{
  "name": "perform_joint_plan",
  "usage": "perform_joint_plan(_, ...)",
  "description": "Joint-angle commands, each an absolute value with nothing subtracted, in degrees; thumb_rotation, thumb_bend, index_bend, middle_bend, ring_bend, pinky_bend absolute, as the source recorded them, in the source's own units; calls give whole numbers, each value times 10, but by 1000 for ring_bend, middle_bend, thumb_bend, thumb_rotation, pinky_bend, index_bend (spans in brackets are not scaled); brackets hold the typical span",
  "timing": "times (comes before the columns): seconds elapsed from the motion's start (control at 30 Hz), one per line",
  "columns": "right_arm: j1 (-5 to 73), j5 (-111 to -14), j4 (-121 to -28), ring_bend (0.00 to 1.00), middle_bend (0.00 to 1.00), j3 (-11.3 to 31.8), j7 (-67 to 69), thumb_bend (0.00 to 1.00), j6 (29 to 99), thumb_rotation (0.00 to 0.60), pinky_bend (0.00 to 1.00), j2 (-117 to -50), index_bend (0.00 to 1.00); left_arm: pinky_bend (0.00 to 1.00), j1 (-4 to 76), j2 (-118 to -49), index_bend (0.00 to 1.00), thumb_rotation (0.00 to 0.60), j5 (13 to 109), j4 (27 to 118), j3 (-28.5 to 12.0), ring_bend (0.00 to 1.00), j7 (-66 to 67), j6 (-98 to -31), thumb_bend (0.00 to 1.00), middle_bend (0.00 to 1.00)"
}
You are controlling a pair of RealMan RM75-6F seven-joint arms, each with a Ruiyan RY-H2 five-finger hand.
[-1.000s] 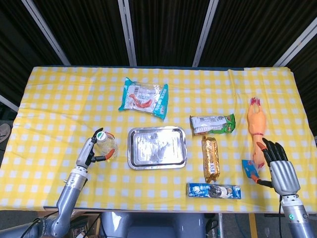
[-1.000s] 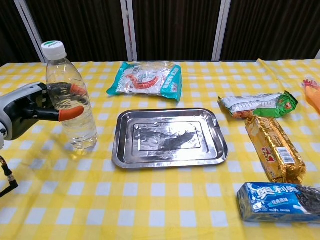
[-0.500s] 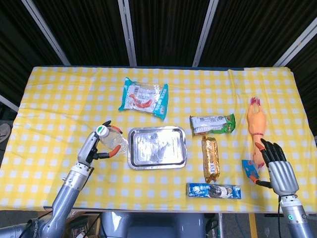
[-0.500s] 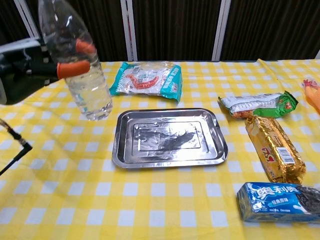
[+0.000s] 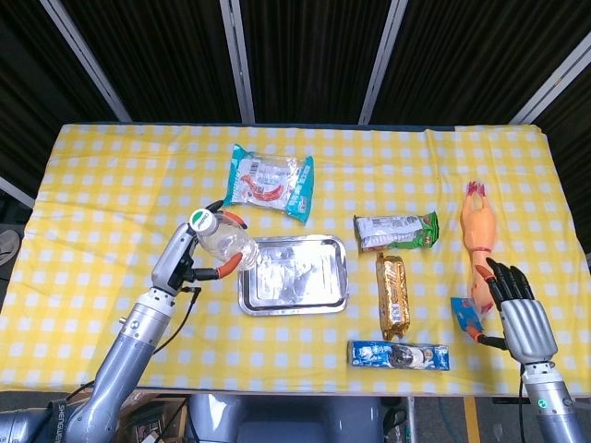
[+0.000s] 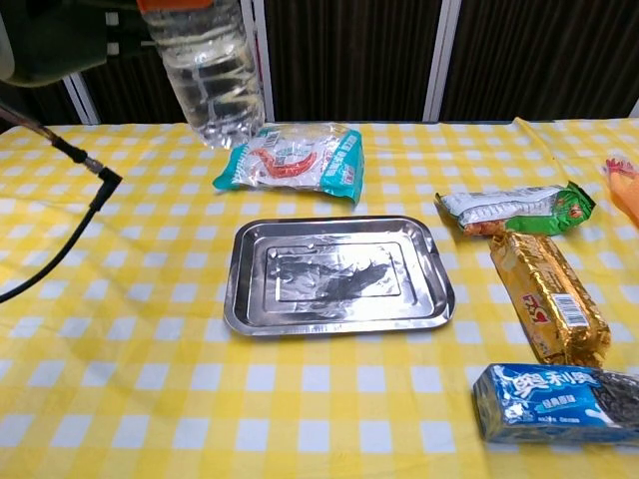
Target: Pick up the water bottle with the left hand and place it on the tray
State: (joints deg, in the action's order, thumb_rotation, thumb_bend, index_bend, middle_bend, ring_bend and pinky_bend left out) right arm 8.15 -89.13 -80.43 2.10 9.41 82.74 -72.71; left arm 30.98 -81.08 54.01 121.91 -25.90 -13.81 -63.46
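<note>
Between left hand (image 5: 189, 258) fingers, water bottle (image 5: 224, 242) held aloft.

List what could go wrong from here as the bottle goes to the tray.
1. The left robot hand holds the water bottle in the air, tilted, near the tray's left rim; set down too early, it could catch the rim and topple.
2. The bottle looks smooth and holds water, so it may slip in the grip.
3. The tray's floor looks shiny and dented; the bottle may stand unsteadily there.
</note>
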Motion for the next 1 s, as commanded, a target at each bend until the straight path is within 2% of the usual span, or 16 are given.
perform_joint_plan(0.03, 82, -893, -806, 37, 0, 20, 93, 50, 828, 600, 0, -727, 111, 69, 297, -809, 484, 600, 538, 1168, -230, 0, -171, -610, 485, 460)
perform_joint_plan(0.17, 81, -892, -807, 38, 0, 21, 92, 50, 829, 600, 0, -727, 111, 69, 290, -820, 483, 600, 542, 1094, -207, 0, -213, -578, 484, 460)
perform_joint_plan(0.27, 81, -889, -805, 38, 0, 22, 92, 50, 828, 600, 0, -728, 111, 69, 294, -828, 484, 600, 543, 1063, -211, 0, -241, -557, 484, 460)
perform_joint_plan(0.4, 83, -888, -802, 37, 0, 22, 90, 49, 824, 600, 0, -730, 111, 69, 304, -821, 484, 600, 574, 1095, -226, 0, -230, -566, 484, 459)
perform_joint_plan(0.53, 83, -887, -800, 37, 0, 22, 89, 49, 822, 600, 0, -731, 111, 68, 304, -806, 483, 600, 597, 1166, -236, 0, -201, -597, 483, 459)
perform_joint_plan(0.7, 83, -889, -801, 37, 0, 21, 90, 49, 823, 600, 0, -730, 111, 68, 290, -792, 482, 600, 618, 1202, -216, 0, -180, -621, 481, 456)
perform_joint_plan(0.87, 82, -893, -806, 38, 0, 20, 88, 49, 826, 600, 0, -729, 111, 69, 280, -812, 480, 600, 594, 1132, -178, 0, -205, -604, 480, 453)
perform_joint_plan(1.0, 83, -892, -809, 38, 0, 20, 87, 49, 826, 600, 0, -729, 111, 69, 282, -832, 479, 600, 578, 1070, -172, 0, -247, -570, 480, 453)
